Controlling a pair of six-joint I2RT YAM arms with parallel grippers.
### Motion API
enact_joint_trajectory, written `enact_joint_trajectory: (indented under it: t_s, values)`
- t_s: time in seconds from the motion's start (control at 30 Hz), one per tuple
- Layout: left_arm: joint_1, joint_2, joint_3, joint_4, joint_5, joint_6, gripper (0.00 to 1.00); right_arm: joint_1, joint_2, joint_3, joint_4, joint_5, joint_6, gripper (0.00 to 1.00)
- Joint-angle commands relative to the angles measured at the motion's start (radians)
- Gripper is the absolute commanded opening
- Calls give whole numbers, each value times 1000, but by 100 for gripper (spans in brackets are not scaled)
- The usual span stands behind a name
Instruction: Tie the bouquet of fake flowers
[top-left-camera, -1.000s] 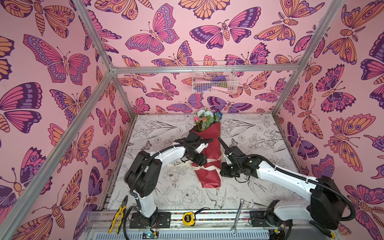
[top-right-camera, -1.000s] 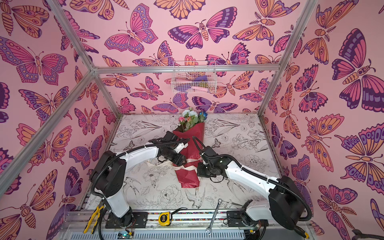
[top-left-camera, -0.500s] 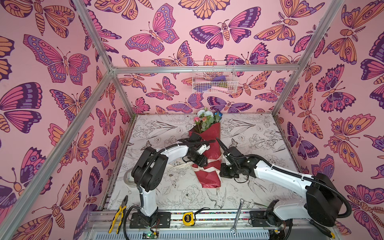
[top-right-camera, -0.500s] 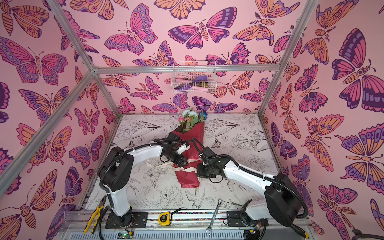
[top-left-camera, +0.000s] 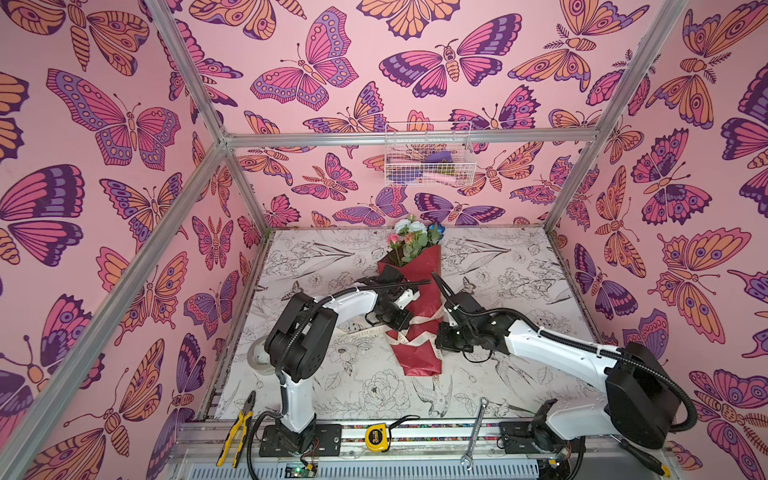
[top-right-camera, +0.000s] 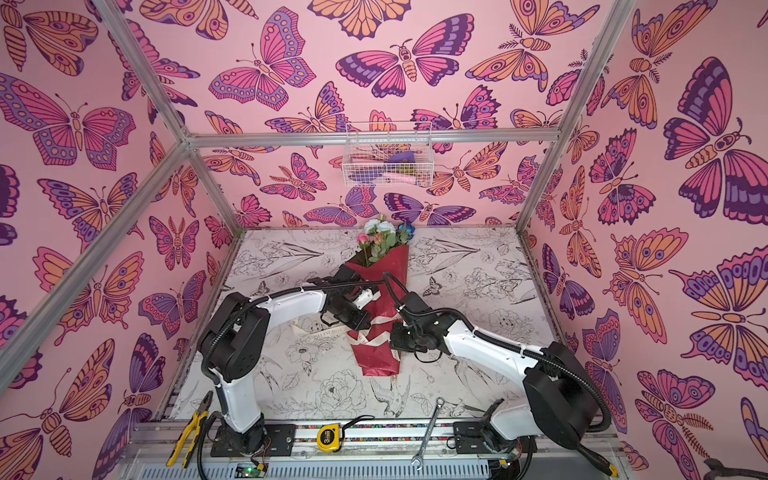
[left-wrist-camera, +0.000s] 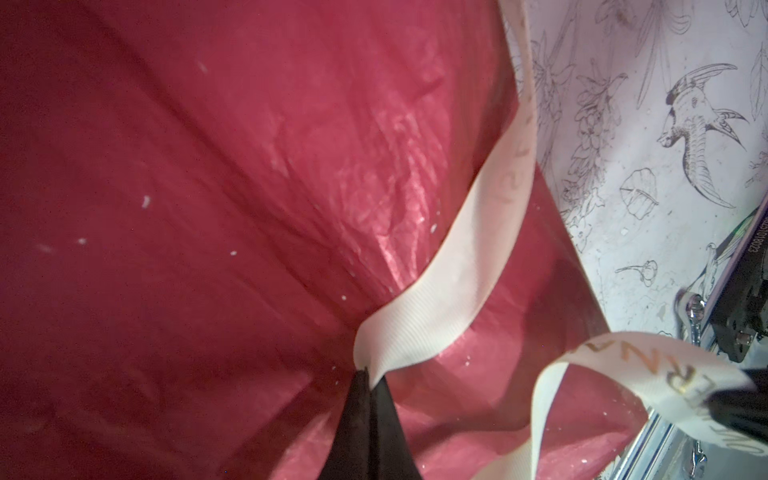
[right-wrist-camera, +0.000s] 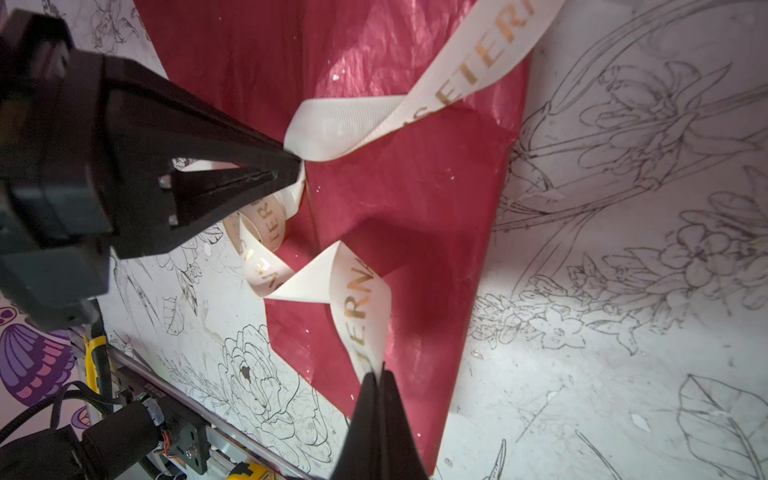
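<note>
floral table (top-left-camera: 519, 266), mid-knot: my left tool (left-wrist-camera: 368, 374) and right tool (right-wrist-camera: 379, 374) each pinch ribbon (right-wrist-camera: 361, 299) on bouquet (top-left-camera: 419, 270); next i'd cinch

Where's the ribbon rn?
In both top views, ribbon crosses the bouquet's lower wrap mid-table; left gripper and right gripper each pinch a strand.

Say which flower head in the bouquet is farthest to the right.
The blue head, in both top views; the white heads, pink head and peach head of the bouquet lie left of it.
</note>
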Motion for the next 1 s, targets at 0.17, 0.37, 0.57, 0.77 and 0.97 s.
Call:
enact_joint_trajectory:
  t_s: [0.17, 0.37, 0.57, 0.77, 0.97]
  values:
    - [3, -90, 13, 18, 5, -39, 0, -28, 2, -25, 107, 45, 46, 0]
    - [2, -142, -4, 52, 26, -64, 0, -30, 23, -49, 233, 43, 59, 0]
    - [1, -159, -3, 70, 52, -88, 0, -28, 94, -48, 405, 87, 30, 0]
    - [0, -188, 5, 82, 66, -103, 0, -28, 168, -46, 573, 200, -10, 0]
    - [1, -213, 14, 104, 84, -115, 0, -28, 227, -26, 728, 260, -52, 0]
